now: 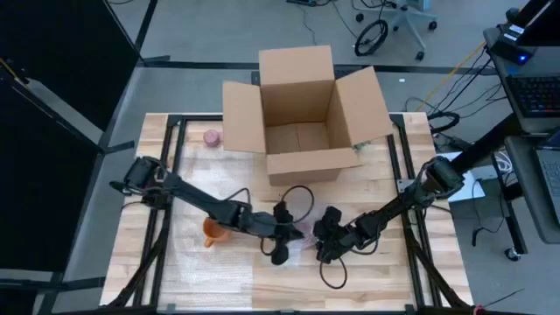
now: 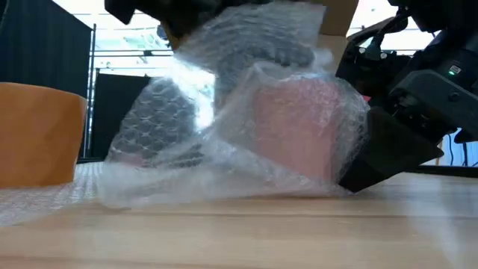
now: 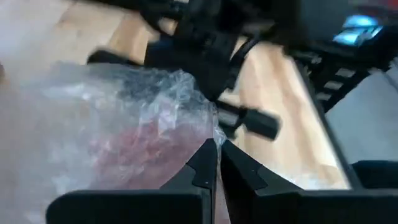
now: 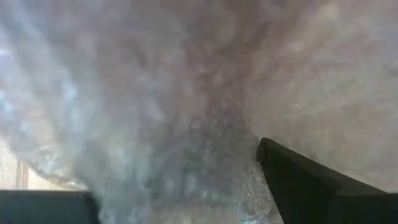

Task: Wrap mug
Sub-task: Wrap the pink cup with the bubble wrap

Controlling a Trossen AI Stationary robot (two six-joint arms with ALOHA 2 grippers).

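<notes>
A pink mug (image 2: 299, 134), also seen as a mug (image 3: 130, 149) in the left wrist view, lies bundled in clear bubble wrap (image 2: 224, 149) on the table's near middle. My left gripper (image 1: 282, 238) is shut on the wrap at the bundle's left. My right gripper (image 1: 328, 236) comes from the right with the bundle between its fingers; the bubble wrap (image 4: 155, 106) fills its wrist view. The rest of the bubble wrap sheet (image 1: 210, 258) lies flat on the table. My left gripper pinches a crumpled edge of the bubble wrap (image 3: 208, 134) between its two fingertips (image 3: 202, 165), above the mug. The wrap rises to the fingers, and the bundle's underside rests on the table. My right gripper holds the wrapped mug from the table's right. One finger (image 4: 298, 180) lies against the wrap on the bundle's side (image 2: 351, 161); the other finger shows across the wrap from it.
An orange mug (image 1: 214, 232) stands just left of the bundle. An open cardboard box (image 1: 302, 114) stands at the far middle, with a small pink object (image 1: 212, 137) to its left. Bare wood lies along the near edge.
</notes>
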